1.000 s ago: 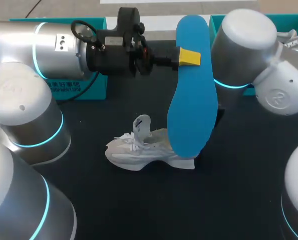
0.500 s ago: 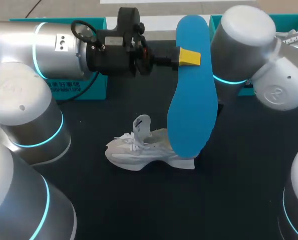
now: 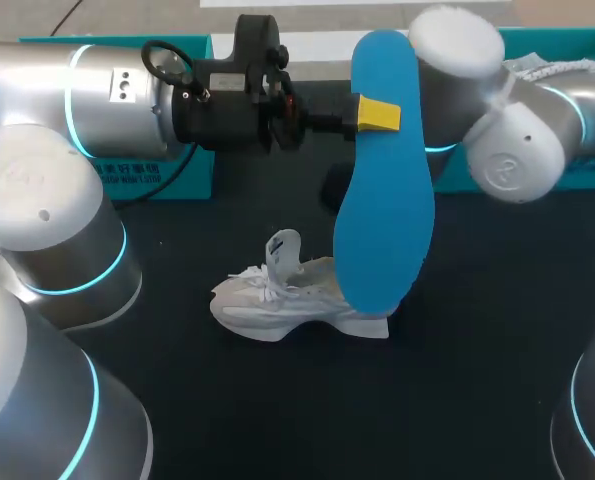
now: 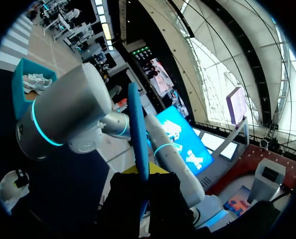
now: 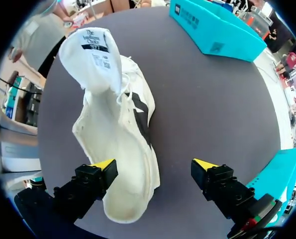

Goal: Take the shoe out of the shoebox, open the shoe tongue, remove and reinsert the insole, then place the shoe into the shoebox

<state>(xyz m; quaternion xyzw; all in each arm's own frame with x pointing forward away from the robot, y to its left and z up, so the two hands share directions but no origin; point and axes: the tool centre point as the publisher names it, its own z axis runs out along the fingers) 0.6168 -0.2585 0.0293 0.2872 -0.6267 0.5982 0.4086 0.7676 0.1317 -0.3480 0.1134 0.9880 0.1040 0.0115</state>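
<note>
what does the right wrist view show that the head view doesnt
Only the right wrist view: the right gripper, open close above the shoe, and the printed label on its raised tongue. Of the two, only the head view: the blue insole, gripped by the left gripper. Both: the white shoe on the black table.

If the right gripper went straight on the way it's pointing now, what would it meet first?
Most likely the white shoe: its heel end lies ahead between the right gripper's open fingers, closer to one of them. The other finger faces bare table. Depth is hard to judge.
</note>
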